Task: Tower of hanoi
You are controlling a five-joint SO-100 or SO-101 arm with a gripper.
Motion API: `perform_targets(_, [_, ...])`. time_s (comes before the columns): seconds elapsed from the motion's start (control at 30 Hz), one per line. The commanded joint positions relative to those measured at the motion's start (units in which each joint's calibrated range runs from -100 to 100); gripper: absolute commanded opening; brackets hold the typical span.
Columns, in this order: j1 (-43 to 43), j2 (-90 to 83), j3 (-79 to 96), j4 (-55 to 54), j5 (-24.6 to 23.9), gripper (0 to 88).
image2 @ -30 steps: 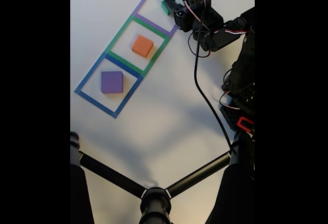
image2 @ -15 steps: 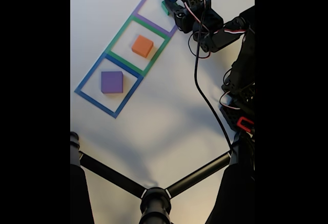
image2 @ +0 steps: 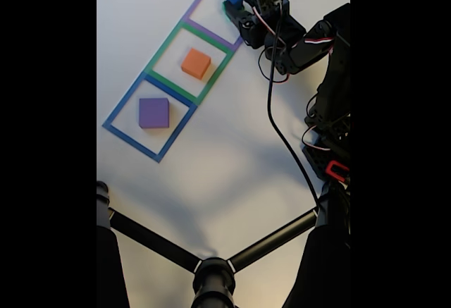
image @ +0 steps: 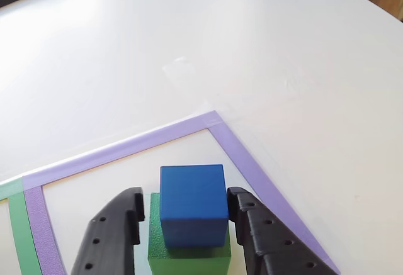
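The gripper [image: 182, 215] has its jaws apart either side of the blue cube [image: 192, 201] stacked on the green cube [image: 187, 255] in the purple tape square [image: 242, 155], around 12 o'clock in the fixed view, so I'd leave the blue one there and back the open gripper away so green doesn't budge.

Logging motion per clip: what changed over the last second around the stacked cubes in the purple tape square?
The gripper edged slightly down in the fixed view, setting the small blue foam cube on the green foam cube and opening to let it go; its fingers flank the stack, contact unclear. The orange foam block and purple foam slab stayed in their tape squares.
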Motion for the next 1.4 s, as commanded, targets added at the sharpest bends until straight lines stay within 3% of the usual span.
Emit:
perform_targets(0.0, [-1.1,-0.8,0.5,-2.5,0.4,18.8])
perform_targets(0.33, [-0.8,-6.4,1.7,1.0,0.4,24.3])
perform_targets(0.67, [-1.8,-24.6,0.2,20.5,0.4,29.1])
perform_targets(0.8, [-2.6,-35.4,-5.0,37.4,0.4,25.6])
perform_targets(0.97, [-3.1,-45.4,-18.3,66.7,0.4,16.6])
perform_targets(1.13, [-4.6,-49.1,-36.5,94.5,0.4,1.8])
perform_targets(1.37, [-7.2,-50.3,-58.9,125.3,0.4,1.1])
